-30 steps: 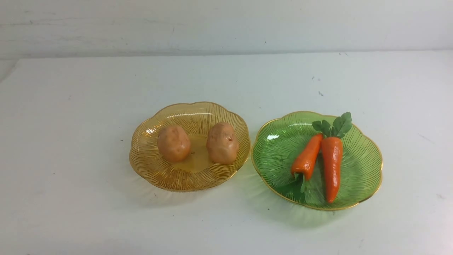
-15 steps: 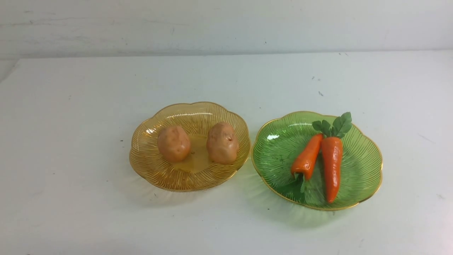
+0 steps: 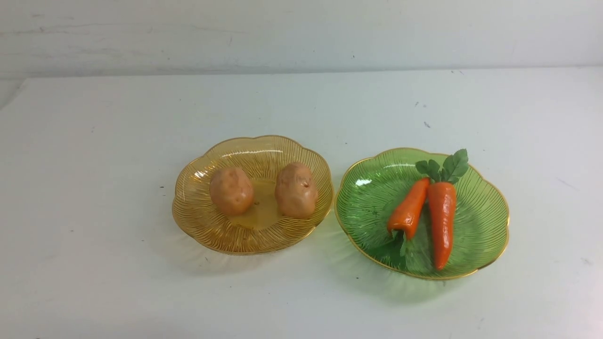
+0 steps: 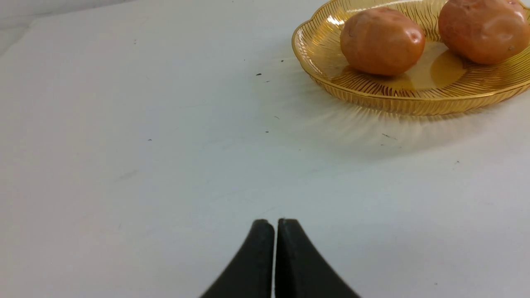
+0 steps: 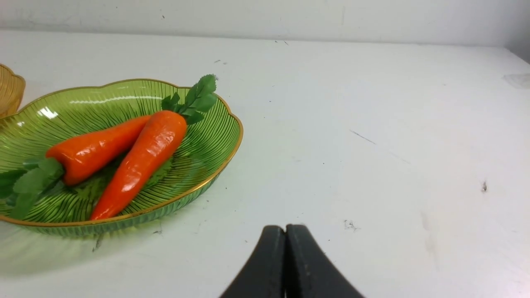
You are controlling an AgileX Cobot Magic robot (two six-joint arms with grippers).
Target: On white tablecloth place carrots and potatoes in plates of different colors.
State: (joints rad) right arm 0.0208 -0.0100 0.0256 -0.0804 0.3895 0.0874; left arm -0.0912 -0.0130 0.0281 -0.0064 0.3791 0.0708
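On the white tablecloth (image 3: pixel 94 141) we see two ribbed, flower-shaped plates with gold scalloped rims, side by side at the middle of the front view. The amber plate (image 3: pixel 202 226) sits left of centre and holds two lumpy tan-orange potatoes, one on its left half (image 3: pixel 231 190) and one on its right half (image 3: pixel 296 189), apart from each other. The green plate (image 3: pixel 485 221), right of centre, holds two glossy orange carrots: the shorter one (image 3: pixel 409 208) leans toward the longer one (image 3: pixel 442 221), whose green leaves point toward the upper right. Our left gripper (image 4: pixel 275 223) has its black fingers pressed together on nothing, above bare cloth; our right gripper (image 5: pixel 285 228) likewise, closed and empty.
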